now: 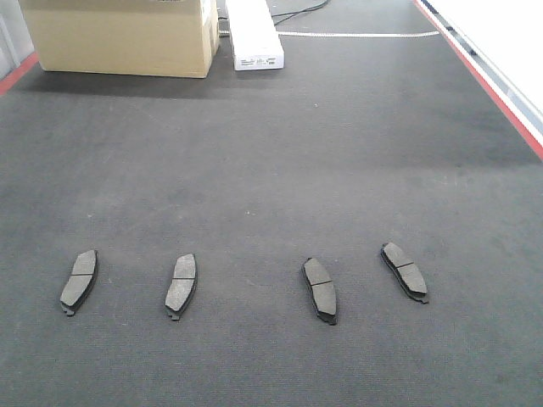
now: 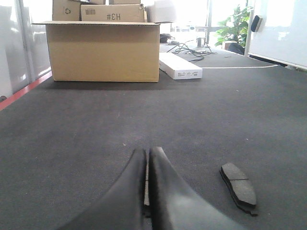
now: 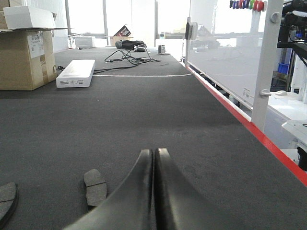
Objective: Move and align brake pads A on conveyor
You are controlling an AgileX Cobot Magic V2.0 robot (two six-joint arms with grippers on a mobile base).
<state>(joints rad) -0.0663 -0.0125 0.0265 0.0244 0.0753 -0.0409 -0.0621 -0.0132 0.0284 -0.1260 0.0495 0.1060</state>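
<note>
Charcoal, carpet-textured conveyor (image 1: 271, 153) carries four dark grey brake pads in a loose row across its near end: far-left pad (image 1: 79, 281), inner-left pad (image 1: 181, 285), inner-right pad (image 1: 321, 289) and far-right pad (image 1: 405, 271). Alignment is poor. The two left pads lean with their far ends to the right, the two right pads lean the opposite way, and the far-right pad sits a little farther up the belt than the others. Neither arm appears in the front view. In the left wrist view the left gripper (image 2: 147, 153) has its jaws together and empty, well above the belt, with one pad (image 2: 239, 187) partly hidden behind its fingers and another lying ahead and to its right, long axis running near to far. In the right wrist view the right gripper (image 3: 154, 152) likewise has its jaws closed on nothing; a pad (image 3: 96, 186) lies to its left, and a second pad edge (image 3: 8, 196) shows at the frame's left border. A cardboard box (image 1: 123, 34) and a white carton (image 1: 253, 34) stand at the far end. Judgement: each gripper must open and shift sideways toward its neighbouring pad; which arm is nearer cannot be settled.
</note>
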